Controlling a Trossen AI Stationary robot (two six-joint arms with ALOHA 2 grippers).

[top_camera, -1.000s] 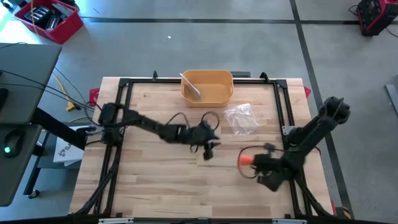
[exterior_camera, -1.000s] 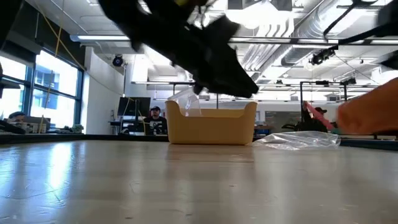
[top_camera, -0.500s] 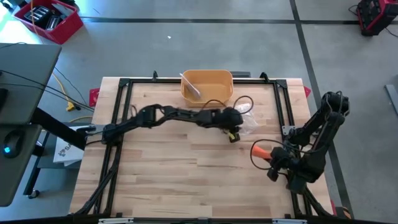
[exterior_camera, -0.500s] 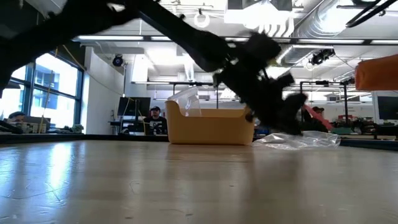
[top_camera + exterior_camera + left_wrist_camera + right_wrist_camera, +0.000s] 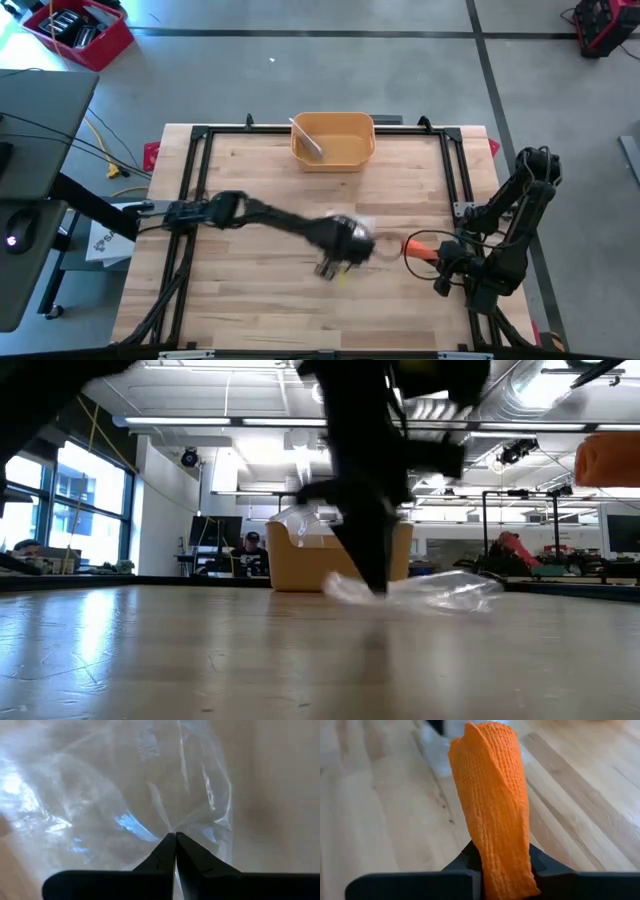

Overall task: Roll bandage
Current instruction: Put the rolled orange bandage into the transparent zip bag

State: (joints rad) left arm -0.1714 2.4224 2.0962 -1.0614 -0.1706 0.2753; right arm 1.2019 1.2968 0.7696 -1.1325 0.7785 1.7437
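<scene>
Orange, open-weave bandage (image 5: 492, 810), loosely rolled and without any readable label, stands clamped in my right gripper (image 5: 500, 862) above the table's (image 5: 250, 300) right side. My left gripper (image 5: 175, 840) pinches a clear plastic bag (image 5: 100, 795) mid-table.

Yellow bin (image 5: 334, 139) at the table's (image 5: 250, 290) far edge — seated person (image 5: 247, 550) beyond.

Orange mesh bandage (image 5: 495, 805) — rolled, upright — pinched above the table's right side.
</scene>
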